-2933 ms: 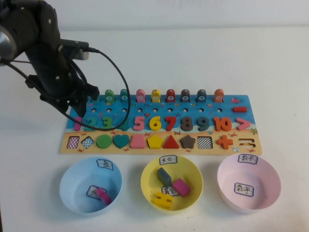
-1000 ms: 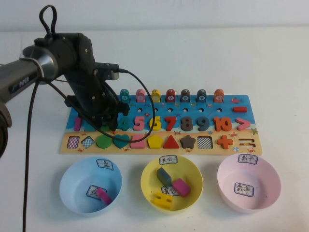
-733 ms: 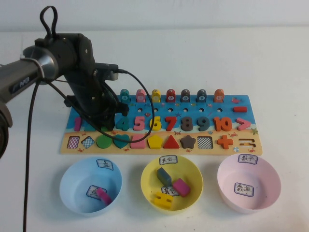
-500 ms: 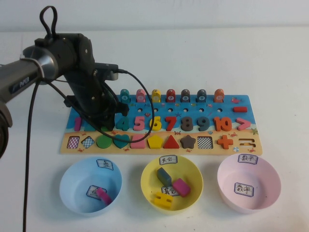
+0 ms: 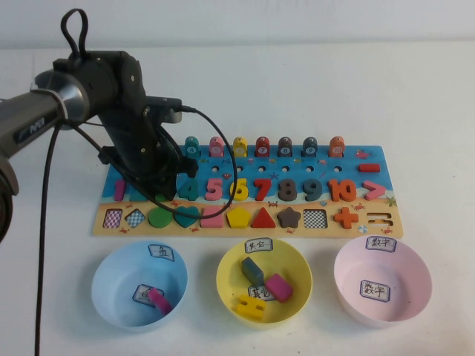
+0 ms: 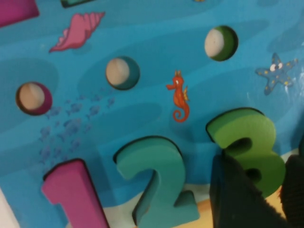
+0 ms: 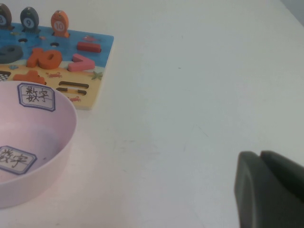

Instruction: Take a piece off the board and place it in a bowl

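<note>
The board lies across the table's middle. My left gripper is low over its left end. In the left wrist view the teal "2" sits in its slot between the magenta "1" and the lighter green "3". My left gripper is closed on the lower part of the "3", beside the "2". The arm hides the "2" in the high view. The pink bowl stands empty at the front right. My right gripper is shut and empty over bare table right of the pink bowl.
A light blue bowl with a pink piece and a yellow bowl with three pieces stand in front of the board. Fish-shaped pegs line the board's far edge. The left arm's cable loops over the board.
Since 2.9 s ago my left arm has swung right and down onto the board over the "2" and "3". In the last second nothing has visibly moved.
</note>
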Robot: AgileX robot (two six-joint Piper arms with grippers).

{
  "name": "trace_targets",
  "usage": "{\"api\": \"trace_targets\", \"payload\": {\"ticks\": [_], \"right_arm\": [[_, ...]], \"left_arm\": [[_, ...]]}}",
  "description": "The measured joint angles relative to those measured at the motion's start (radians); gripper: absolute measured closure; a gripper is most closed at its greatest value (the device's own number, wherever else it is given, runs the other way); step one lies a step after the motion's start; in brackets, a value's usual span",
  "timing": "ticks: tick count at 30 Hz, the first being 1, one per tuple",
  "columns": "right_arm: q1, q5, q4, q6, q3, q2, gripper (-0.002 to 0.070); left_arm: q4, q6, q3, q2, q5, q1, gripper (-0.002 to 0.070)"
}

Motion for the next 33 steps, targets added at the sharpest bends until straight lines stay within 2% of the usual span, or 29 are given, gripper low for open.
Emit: {"api": "trace_targets", "payload": {"ticks": [27,33], "right_arm": [[0.000,0.000,0.000,0.000,0.000,0.000,0.0694],[0.000,0.000,0.000,0.000,0.000,0.000,0.0694]], "left_arm": [[0.025,-0.002,0.000,-0.093,0.058,0.000,0.0498],[0.049,0.010,0.000,-0.172,0.104,-0.051,0.0498]]}}
